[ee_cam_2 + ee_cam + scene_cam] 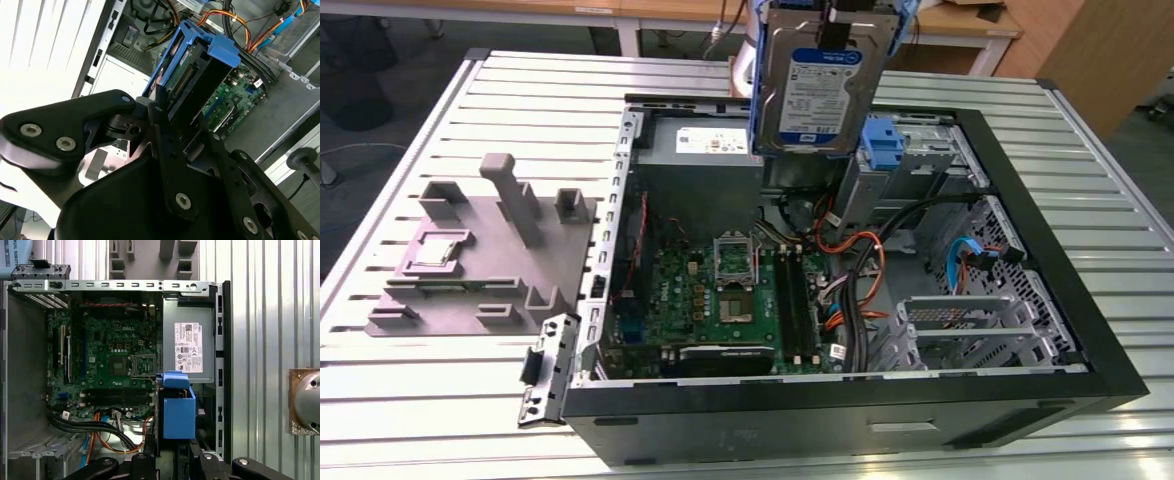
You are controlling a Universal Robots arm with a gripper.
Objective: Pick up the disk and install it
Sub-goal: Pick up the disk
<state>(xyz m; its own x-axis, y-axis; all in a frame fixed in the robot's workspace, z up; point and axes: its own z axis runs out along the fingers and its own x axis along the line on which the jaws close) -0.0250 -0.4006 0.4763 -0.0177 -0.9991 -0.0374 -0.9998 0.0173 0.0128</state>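
Disk (817,90): stiff metal, probably weighty and shock-sensitive. It hangs upright above the open computer case (1067,330). Gripper (172,117) is clamped onto its upper end. The rigid blue-railed edges (220,50) look the safest hold.

hand (185,122) | matte black – flat angular link plates (95,125) | silver screws (182,201) at the joints | rounded outer edges
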